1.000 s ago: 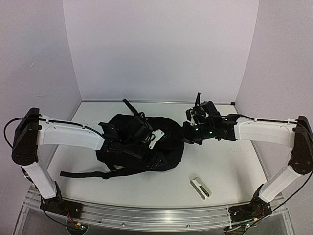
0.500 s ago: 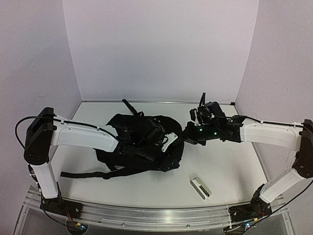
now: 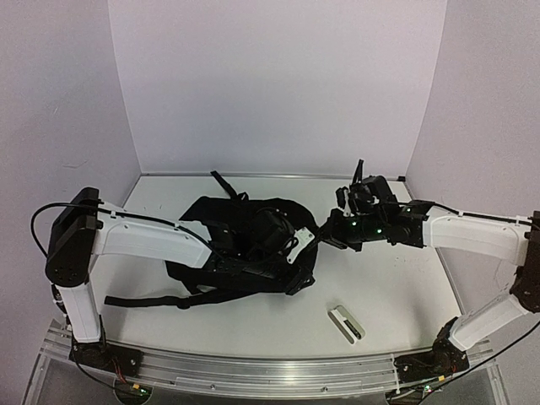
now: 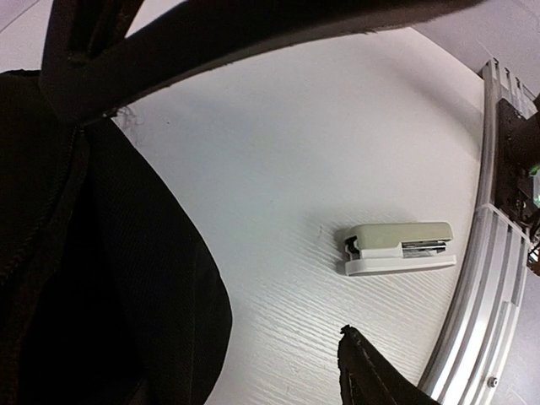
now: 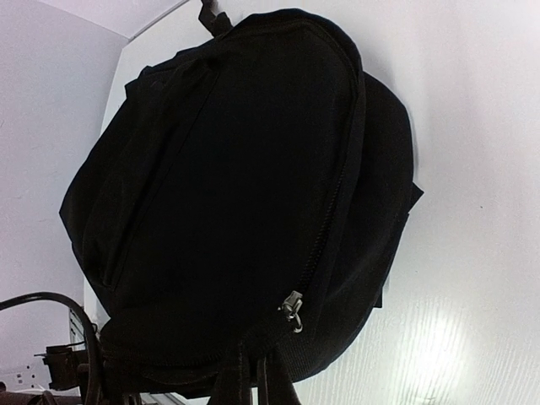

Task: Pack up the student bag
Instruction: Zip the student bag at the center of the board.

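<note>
The student bag (image 3: 240, 245), a big black backpack, lies flat mid-table with a strap trailing toward the near left. My left arm reaches across it, and the left gripper (image 3: 297, 253) is at its right front edge. In the left wrist view the bag (image 4: 84, 278) fills the left side. One fingertip (image 4: 363, 367) shows well off-centre over bare table, so the jaws stand apart. My right gripper (image 3: 326, 234) is shut on the bag's right edge. In the right wrist view the fingers (image 5: 257, 380) pinch fabric just below a metal zipper pull (image 5: 292, 308).
A small grey-white stapler (image 3: 346, 323) lies on the table at the near right, also seen in the left wrist view (image 4: 396, 247). The metal rail (image 4: 489, 278) runs along the table's near edge. White walls enclose the back and sides.
My left arm has swept rightward over the bag to its right edge. My right gripper has shifted slightly right, still gripping the bag's edge.
</note>
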Robot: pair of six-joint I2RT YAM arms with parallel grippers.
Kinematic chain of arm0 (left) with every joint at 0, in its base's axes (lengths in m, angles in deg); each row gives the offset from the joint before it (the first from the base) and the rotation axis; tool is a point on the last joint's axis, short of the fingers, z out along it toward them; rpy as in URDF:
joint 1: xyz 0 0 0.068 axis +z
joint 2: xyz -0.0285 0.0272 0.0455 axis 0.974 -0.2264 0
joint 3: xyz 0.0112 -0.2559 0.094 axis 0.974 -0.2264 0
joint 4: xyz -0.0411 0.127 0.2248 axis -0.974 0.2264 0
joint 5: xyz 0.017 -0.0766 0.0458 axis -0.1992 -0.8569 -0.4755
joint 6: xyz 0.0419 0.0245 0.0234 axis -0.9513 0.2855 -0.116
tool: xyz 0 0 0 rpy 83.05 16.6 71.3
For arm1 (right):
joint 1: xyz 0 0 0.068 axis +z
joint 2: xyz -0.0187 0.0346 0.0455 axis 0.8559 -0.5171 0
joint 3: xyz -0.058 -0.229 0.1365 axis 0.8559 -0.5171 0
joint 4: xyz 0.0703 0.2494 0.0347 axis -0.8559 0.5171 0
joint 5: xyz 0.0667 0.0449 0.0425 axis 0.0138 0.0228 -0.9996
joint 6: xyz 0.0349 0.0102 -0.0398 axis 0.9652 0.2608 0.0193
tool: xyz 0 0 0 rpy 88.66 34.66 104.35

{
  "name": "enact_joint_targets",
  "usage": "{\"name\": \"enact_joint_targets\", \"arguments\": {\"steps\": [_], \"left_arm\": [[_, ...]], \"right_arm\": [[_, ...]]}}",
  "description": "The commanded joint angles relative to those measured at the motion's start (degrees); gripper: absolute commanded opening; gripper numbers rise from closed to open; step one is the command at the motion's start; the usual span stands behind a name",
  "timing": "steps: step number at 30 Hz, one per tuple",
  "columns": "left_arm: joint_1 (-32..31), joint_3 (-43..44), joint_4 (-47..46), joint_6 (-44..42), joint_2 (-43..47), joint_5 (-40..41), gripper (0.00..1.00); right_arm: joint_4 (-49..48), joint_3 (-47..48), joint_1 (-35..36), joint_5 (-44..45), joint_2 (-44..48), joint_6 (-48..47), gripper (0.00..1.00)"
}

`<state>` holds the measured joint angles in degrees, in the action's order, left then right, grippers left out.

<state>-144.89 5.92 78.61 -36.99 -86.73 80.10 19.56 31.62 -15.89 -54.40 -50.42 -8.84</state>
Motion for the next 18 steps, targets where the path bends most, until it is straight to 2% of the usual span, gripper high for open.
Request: {"name": "enact_joint_targets", "arguments": {"steps": [1,5,10,18], "left_arm": [[-2.57,7.51,-9.19,-4.14,0.03,4.1,0.63],[-2.54,8.1,-11.46,-2.64,0.0,2.74,0.63],[-2.54,6.73,-14.96,-1.06,0.18,-2.77,0.63],[-2.52,5.69,-17.57,-2.24,2.67,-1.98,0.64]], "right_arm": [[-3.92,-0.94,0.64,1.57,1.75,1.15,0.0],[-3.95,-1.26,0.68,1.83,2.0,1.32,0.0],[-3.93,-1.1,0.63,2.13,1.74,1.23,0.0],[-3.92,-1.81,0.64,2.95,3.36,2.38,0.0]]}}
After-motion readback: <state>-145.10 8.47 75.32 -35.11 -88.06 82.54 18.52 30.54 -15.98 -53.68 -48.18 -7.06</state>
